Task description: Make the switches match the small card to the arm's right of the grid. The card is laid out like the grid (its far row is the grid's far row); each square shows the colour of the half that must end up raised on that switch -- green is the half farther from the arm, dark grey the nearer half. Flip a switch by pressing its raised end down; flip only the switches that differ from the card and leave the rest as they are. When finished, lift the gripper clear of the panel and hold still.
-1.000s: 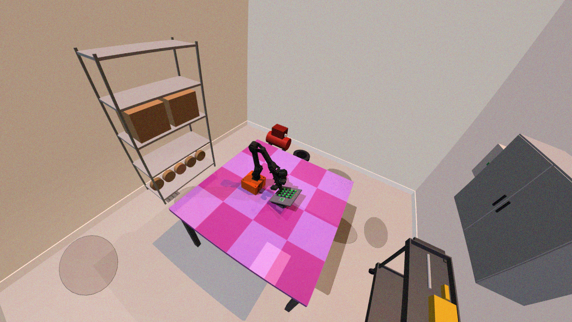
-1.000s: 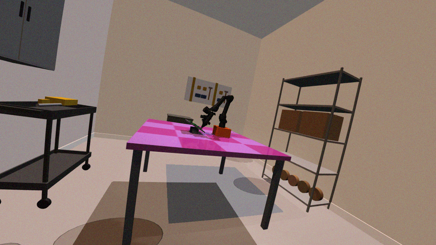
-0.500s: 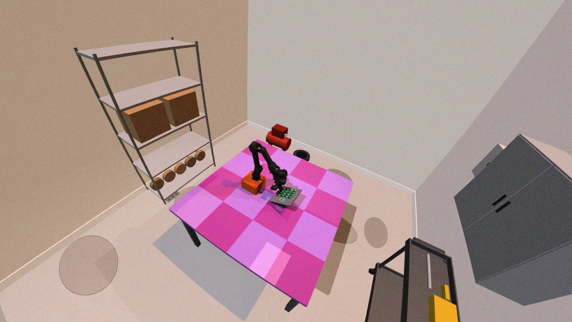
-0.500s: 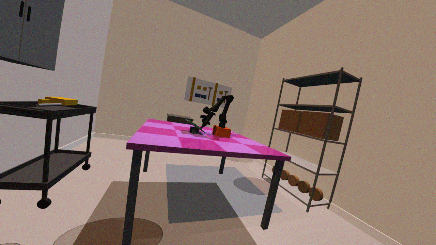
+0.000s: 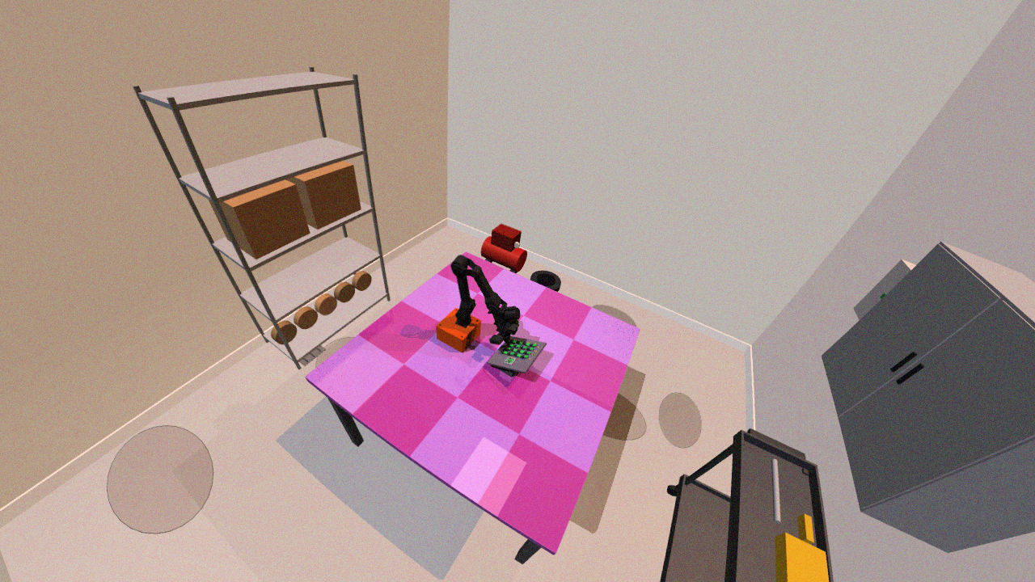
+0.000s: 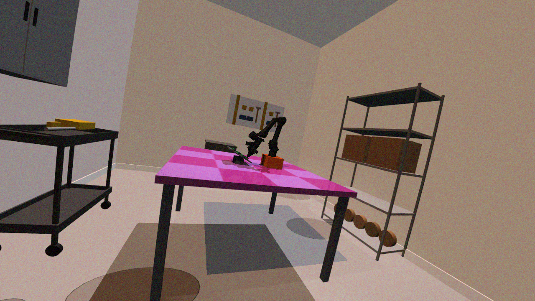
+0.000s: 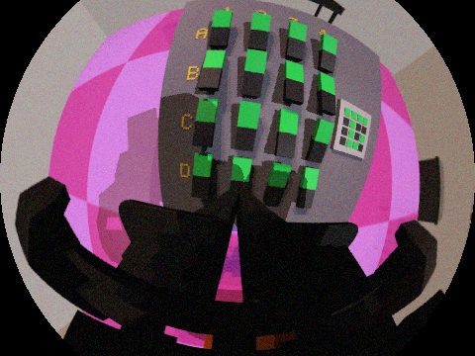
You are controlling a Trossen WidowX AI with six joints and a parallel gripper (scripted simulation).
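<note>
The tool (image 7: 234, 201) is closed tight with nothing in it, and its tips sit at the bottom row of green and grey switches, low in the wrist picture. The grey panel (image 7: 174, 133) fills the middle, tilted on the pink tabletop (image 7: 106, 113). The small card (image 7: 351, 130) sits at the panel's right edge.

— What am I looking at on the arm (image 5: 477, 289)?

— I'm seeing slim black links with chunky rounded joints, rising from a boxy orange base (image 5: 458, 332) at frame centre.

— And the gripper (image 7: 234, 201)?

— Two broad matte-black fingers are filling the wrist view's lower half, tapering to one point, no markings showing.
</note>
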